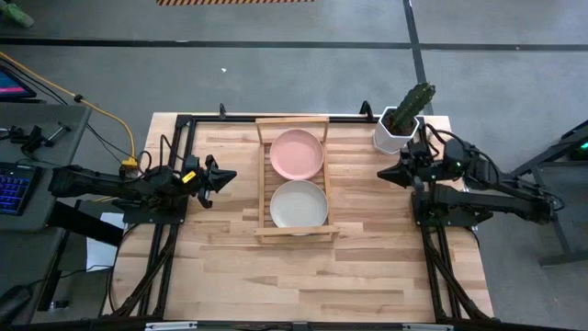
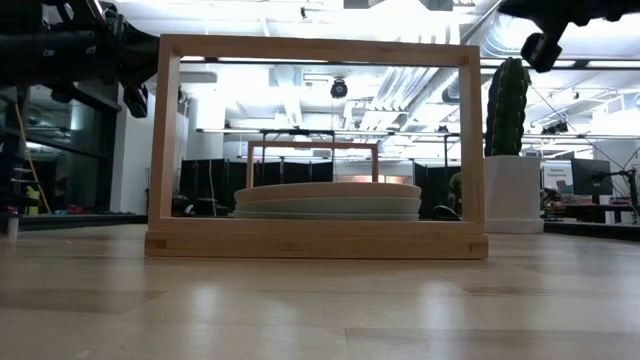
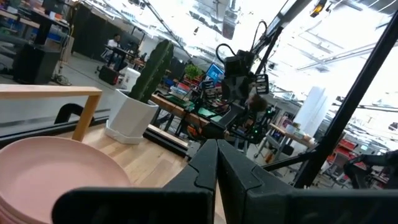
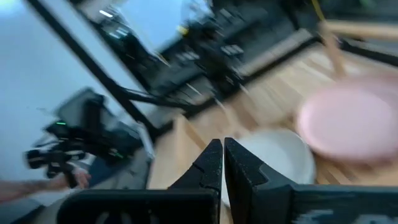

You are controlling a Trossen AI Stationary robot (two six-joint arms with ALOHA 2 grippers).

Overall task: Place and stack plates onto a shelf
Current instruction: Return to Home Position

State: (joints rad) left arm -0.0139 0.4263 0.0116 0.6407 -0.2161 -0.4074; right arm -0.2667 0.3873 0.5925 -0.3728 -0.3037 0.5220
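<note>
Matte plates (image 1: pixel 297 152) on a pale-wood slatted shelf (image 1: pixel 264 188); smooth wooden tabletop (image 1: pixel 303 285).

Robotics lab, open-plan. Grey concrete floor (image 1: pixel 303 83) with taped lines, and hazard-striped tape (image 1: pixel 234 2) at one edge. Keyboard (image 1: pixel 11 188) on a side desk. Exposed ceiling ducts (image 2: pixel 500 35) and strip lights. Monitors (image 2: pixel 590 178) on benches beyond the wooden table (image 1: pixel 303 276).
</note>
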